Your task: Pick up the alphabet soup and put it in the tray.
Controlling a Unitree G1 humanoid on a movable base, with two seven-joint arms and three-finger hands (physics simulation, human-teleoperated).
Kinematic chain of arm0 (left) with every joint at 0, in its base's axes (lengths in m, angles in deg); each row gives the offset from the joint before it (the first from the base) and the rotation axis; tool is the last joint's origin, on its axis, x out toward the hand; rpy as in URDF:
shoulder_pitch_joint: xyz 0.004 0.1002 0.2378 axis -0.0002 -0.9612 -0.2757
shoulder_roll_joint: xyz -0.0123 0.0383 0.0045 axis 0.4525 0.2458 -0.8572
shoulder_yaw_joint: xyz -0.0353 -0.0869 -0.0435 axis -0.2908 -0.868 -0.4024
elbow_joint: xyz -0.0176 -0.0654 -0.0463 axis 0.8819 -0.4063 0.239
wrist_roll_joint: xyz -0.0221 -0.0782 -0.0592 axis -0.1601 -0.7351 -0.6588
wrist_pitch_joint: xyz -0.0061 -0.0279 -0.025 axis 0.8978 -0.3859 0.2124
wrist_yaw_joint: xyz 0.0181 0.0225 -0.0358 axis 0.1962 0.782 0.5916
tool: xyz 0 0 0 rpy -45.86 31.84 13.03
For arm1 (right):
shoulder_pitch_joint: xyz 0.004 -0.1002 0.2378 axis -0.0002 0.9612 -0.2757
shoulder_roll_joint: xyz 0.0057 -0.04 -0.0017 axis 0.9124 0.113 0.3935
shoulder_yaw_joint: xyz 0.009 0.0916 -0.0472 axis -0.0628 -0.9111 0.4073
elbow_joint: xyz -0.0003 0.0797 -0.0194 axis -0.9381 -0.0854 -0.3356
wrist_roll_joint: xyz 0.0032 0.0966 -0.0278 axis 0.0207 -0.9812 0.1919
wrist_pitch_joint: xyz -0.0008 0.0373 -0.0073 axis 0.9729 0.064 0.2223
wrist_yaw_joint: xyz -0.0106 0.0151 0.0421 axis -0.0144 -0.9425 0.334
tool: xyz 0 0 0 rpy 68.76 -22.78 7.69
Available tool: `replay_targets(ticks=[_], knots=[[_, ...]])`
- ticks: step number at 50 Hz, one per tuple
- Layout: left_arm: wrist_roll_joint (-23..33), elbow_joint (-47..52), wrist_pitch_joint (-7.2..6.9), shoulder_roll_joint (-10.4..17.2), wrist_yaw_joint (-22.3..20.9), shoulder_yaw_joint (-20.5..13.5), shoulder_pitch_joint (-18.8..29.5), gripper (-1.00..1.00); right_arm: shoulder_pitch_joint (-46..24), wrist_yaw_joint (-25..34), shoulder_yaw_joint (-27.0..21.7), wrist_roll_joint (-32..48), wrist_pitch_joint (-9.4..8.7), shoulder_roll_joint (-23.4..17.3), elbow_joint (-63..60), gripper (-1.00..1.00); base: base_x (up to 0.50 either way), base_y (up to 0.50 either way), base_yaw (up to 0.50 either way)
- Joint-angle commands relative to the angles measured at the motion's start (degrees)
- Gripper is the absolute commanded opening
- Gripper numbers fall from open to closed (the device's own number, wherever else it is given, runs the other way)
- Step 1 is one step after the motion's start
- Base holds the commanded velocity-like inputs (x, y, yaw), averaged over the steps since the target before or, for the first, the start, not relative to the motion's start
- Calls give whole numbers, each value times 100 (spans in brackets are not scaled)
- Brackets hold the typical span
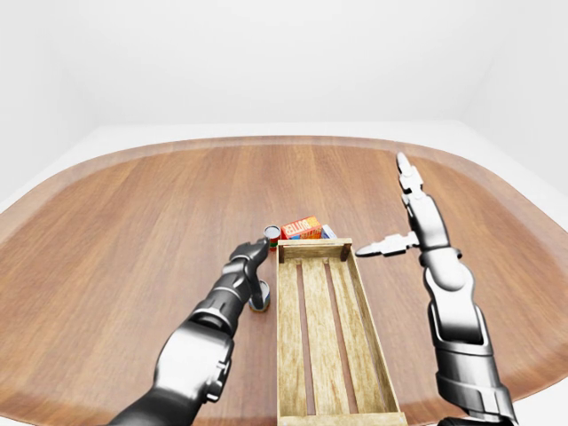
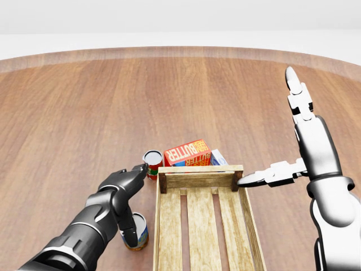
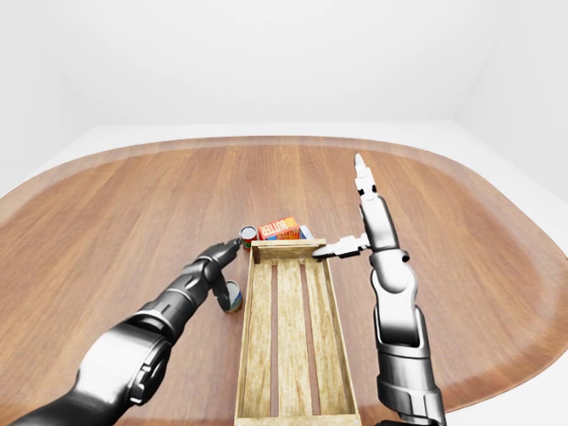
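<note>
The left hand [image 2: 125,195] reaches down beside the tray, its fingers spread, one dark finger [image 2: 128,223] lying over the top of the near can [image 2: 139,232]; they do not close round it, and whether they press it cannot be told. That can stands upright on the table [image 2: 67,113], just beside the tray's left wall. Which of the cans is the alphabet soup is too small to read.

A second can [image 2: 152,162], red with a pale lid, stands upright above the left fingertips in the head view, just off the tray's top-left corner. So two cans in all.

One wooden slatted tray [image 2: 253,231] runs down the middle, holding nothing. At its top edge lies one red butter box [image 2: 186,152], with one blue-and-white box [image 2: 218,157] partly hidden beside it.

The right hand [image 2: 296,132] stands apart to the tray's right, open and holding nothing, one finger pointing up and another finger [image 2: 256,178] near the tray's top-right corner.
</note>
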Motion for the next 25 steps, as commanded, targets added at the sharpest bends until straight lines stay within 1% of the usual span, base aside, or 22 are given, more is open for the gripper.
replay_targets(ticks=[1,11,15,17,25], knots=[[-136,7,0,-147,-23,-1,-128,100,27,-13,-5,-2,0,-5,6,99,0,0,0],[-57,-16,0,-153,-41,10,-83,100,67,-43,-7,-19,0,6,68,99,0,0,0],[41,-21,0,-129,-39,42,-58,100,79,-53,0,-18,0,15,76,99,0,0,0],[182,-33,0,-108,-13,114,-75,100,82,-60,-1,-25,0,20,98,99,0,0,0],[375,-53,0,-94,35,104,-163,100,73,-80,1,-42,0,18,145,99,0,0,0]])
